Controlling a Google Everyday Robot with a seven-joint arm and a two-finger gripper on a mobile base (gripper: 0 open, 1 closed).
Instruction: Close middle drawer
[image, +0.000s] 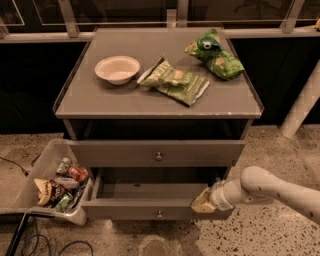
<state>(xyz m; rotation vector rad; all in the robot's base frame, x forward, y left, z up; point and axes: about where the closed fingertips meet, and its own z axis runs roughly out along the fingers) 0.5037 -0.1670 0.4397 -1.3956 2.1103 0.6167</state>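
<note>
The middle drawer (150, 209) is a wide grey drawer with a small round knob (159, 215). It stands pulled out from the cabinet, its inside showing and bare. The uppermost drawer front (125, 152) sits above it, nearly shut. My gripper (202, 202) comes in from the right on a white arm (270, 187). It rests against the right end of the middle drawer's front. The lowest drawer is out of view.
On the cabinet top (100, 100) lie a white bowl (117, 68) and two green snack bags (175, 82) (215, 55). A white bin (30, 170) with cans and wrappers stands at the cabinet's left. Cables (30, 240) lie on the floor. A white post (302, 105) stands at right.
</note>
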